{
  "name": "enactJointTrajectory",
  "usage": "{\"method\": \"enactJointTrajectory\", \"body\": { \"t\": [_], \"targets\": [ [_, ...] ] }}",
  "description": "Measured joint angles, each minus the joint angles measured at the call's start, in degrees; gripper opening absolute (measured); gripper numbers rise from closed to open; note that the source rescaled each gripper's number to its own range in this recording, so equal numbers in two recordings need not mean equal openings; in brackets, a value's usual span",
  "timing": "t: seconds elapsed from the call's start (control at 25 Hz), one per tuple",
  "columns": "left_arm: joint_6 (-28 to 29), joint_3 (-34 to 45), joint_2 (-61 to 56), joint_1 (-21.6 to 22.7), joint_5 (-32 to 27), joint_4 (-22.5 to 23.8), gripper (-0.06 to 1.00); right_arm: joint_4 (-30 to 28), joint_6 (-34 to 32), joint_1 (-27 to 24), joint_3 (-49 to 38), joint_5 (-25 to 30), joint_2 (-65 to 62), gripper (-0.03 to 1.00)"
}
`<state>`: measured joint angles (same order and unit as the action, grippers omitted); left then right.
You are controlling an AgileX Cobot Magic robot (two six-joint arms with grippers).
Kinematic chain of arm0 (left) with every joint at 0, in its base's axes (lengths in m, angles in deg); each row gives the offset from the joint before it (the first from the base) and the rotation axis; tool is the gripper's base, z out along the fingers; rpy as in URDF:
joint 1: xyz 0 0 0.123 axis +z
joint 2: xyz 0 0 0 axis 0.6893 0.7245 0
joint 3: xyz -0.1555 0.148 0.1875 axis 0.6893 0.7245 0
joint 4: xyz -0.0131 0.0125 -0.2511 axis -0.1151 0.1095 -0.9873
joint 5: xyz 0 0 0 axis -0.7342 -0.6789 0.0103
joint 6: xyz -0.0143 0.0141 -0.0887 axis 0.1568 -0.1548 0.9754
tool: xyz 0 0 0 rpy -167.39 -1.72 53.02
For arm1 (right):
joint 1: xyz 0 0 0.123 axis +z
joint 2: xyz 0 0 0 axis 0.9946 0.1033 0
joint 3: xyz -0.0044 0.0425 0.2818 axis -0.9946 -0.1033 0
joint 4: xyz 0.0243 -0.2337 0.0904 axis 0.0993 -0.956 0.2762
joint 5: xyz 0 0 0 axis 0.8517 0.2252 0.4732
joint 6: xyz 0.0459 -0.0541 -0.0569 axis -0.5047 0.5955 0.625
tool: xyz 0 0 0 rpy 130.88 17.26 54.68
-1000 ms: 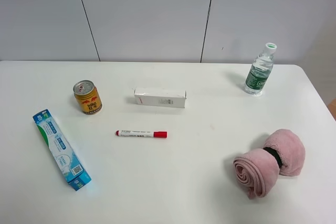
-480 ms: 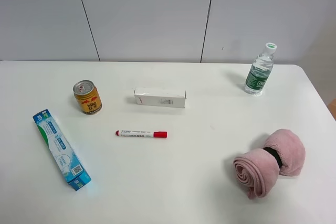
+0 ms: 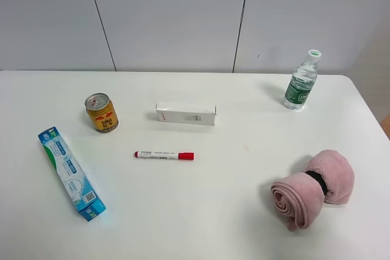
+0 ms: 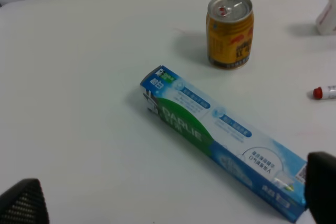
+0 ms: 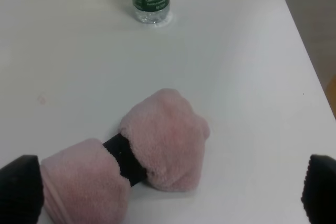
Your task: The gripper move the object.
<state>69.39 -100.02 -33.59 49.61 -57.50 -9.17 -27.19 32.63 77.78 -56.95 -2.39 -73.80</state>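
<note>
The blue-and-white toothpaste carton (image 3: 70, 173) with a green end lies flat near the table's left edge, its QR-code end toward the front. Neither gripper shows in the exterior high view. In the left wrist view the carton (image 4: 220, 137) lies slantwise just ahead of my left gripper (image 4: 171, 196). That gripper is open and empty, with only its two black fingertips (image 4: 21, 204) showing, set wide apart. My right gripper (image 5: 168, 190) is open and empty too, above the pink towel roll.
A gold drink can (image 3: 101, 112) stands behind the carton. A plain white carton (image 3: 186, 113) and a red-capped marker (image 3: 163, 155) lie mid-table. A water bottle (image 3: 301, 81) stands back right. A pink rolled towel (image 3: 314, 187) with a black band lies front right.
</note>
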Motion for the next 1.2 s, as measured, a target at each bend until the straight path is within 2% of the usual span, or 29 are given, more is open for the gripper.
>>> {"method": "enactJointTrajectory", "body": {
  "t": [0.64, 0.92, 1.2],
  "targets": [
    [0.1, 0.0, 0.0, 0.0, 0.1, 0.0, 1.00, 0.0, 0.0, 0.0, 0.0, 0.0, 0.0, 1.00],
    [4.6, 0.0, 0.0, 0.0, 0.1, 2.9, 1.00, 0.0, 0.0, 0.0, 0.0, 0.0, 0.0, 1.00],
    [5.2, 0.0, 0.0, 0.0, 0.1, 3.4, 1.00, 0.0, 0.0, 0.0, 0.0, 0.0, 0.0, 1.00]
  ]
}}
